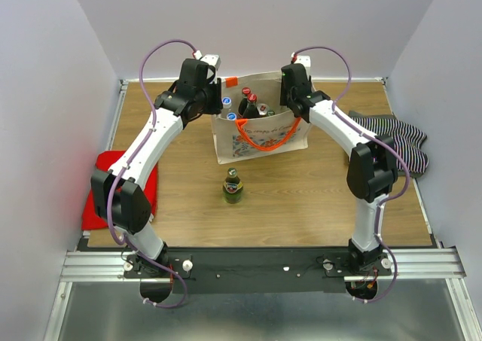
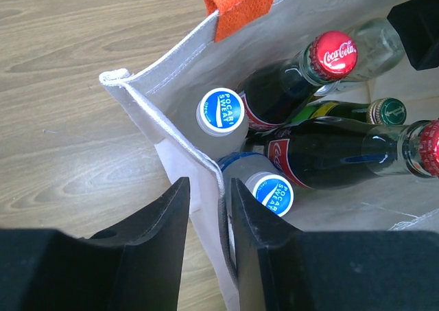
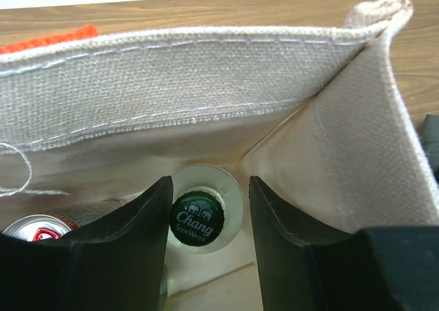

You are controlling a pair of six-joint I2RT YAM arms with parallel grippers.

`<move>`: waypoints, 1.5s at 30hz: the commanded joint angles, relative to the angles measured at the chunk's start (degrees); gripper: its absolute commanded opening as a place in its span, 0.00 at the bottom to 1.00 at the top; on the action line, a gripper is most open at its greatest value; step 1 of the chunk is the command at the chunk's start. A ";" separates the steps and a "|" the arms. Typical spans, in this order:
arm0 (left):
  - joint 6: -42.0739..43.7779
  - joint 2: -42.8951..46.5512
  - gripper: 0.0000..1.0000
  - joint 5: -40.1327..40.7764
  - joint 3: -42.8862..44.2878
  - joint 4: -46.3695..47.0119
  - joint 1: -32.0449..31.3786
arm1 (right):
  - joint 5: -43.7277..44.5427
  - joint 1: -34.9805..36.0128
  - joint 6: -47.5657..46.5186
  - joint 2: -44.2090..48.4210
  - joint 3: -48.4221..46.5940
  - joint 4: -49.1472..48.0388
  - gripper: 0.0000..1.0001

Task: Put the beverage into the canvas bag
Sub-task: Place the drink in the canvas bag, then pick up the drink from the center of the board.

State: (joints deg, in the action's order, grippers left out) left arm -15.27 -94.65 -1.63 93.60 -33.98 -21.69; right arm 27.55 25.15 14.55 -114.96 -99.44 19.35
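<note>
The cream canvas bag (image 1: 260, 141) stands open at the back middle of the table, orange handles hanging down its front. Several bottles fill it: Coca-Cola bottles (image 2: 302, 84), blue-capped Pocari Sweat bottles (image 2: 221, 110) and a clear Chang soda water bottle (image 3: 197, 218). One green beverage bottle (image 1: 233, 186) stands upright on the table in front of the bag. My left gripper (image 2: 209, 194) is open, its fingers straddling the bag's left rim (image 2: 171, 98) with a gap. My right gripper (image 3: 209, 187) hangs open inside the bag's right end, above the Chang bottle and apart from it.
A red cloth (image 1: 102, 190) lies at the left edge under my left arm. A dark striped cloth (image 1: 399, 141) lies crumpled at the right edge, behind my right arm's elbow. White walls close in the table on three sides.
</note>
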 commanded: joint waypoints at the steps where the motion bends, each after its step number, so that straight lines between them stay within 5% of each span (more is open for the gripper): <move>1: 0.41 0.08 0.40 1.19 -0.88 -0.56 0.51 | 2.33 -1.06 -0.22 1.66 -1.64 -0.11 0.56; 31: 0.24 -0.27 0.55 0.84 0.62 -0.65 0.51 | -8.12 0.69 -5.14 14.31 -7.17 5.16 0.64; 45: 0.41 -0.27 0.67 0.22 2.29 -0.65 0.42 | -2.24 22.12 -6.73 22.57 -2.35 13.78 0.64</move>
State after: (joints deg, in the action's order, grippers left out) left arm -15.27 -94.70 -1.65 93.97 -34.04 -21.69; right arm 21.76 40.42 6.74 -95.85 -105.54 29.19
